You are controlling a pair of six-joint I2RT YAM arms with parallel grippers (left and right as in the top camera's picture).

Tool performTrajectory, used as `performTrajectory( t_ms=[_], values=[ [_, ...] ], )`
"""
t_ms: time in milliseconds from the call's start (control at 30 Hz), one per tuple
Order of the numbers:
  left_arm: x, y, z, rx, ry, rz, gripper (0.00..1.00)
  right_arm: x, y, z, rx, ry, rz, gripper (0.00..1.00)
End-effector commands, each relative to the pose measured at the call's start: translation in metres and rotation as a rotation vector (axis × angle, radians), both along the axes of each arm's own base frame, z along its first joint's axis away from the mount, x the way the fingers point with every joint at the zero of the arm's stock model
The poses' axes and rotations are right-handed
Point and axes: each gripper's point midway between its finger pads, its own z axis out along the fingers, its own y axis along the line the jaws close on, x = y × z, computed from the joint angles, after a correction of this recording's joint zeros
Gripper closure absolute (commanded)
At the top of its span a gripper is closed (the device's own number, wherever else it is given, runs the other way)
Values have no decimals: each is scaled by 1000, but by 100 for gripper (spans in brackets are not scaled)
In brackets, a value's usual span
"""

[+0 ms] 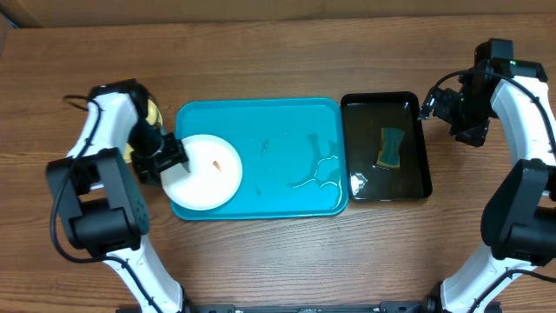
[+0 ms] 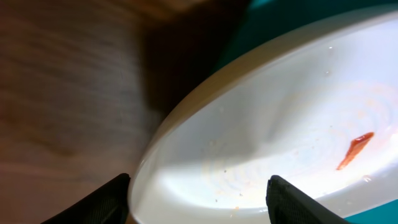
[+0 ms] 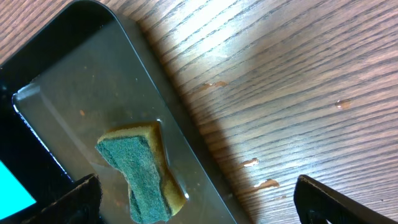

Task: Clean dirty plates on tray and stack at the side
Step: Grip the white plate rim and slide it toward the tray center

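Observation:
A white plate [image 1: 207,174] with a small orange-red smear [image 2: 356,149] is held over the left end of the turquoise tray [image 1: 287,117] and overlaps its left rim. My left gripper [image 1: 170,158] holds the plate by its left edge. In the left wrist view the gripper's fingers [image 2: 199,202] stand wide apart with the plate's rim [image 2: 186,118] between them. A pale yellow plate [image 1: 154,112] shows as a sliver behind my left arm. The second white plate is hidden. My right gripper [image 1: 440,104] is open and empty over the black tray's far right corner.
A narrow black tray [image 1: 417,187] holding water stands right of the turquoise tray, with a green-and-yellow sponge [image 1: 390,148] in it. The sponge also shows in the right wrist view [image 3: 140,171]. Water streaks lie on the turquoise tray [image 1: 317,169]. Drops dot the wood table [image 3: 261,183].

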Motion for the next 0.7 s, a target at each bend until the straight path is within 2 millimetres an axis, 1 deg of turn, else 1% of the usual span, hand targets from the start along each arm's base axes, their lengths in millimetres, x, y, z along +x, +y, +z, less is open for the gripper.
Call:
performTrajectory(
  t_ms=[0,67,133,200,400,533,667],
  values=[
    [0,-34,-2,-54,-30,-76,29,4,1,7,1,-22,4,0],
    [0,-52,-9,-79,-44,-112,29,4,1,7,1,-22,4,0],
    [1,-75,-13,-121,-59,-153,30,4,1,7,1,-22,4,0],
    [2,-96,-13,-146,-75,-201,31,4,1,7,1,-22,4,0],
    [9,-148,-15,-155,-145,-344,29,4,1,7,1,-22,4,0],
    [15,-170,-16,-162,-198,-406,27,4,1,7,1,-22,4,0],
    [21,-174,-14,-151,-219,-403,28,4,1,7,1,-22,3,0]
  ],
)
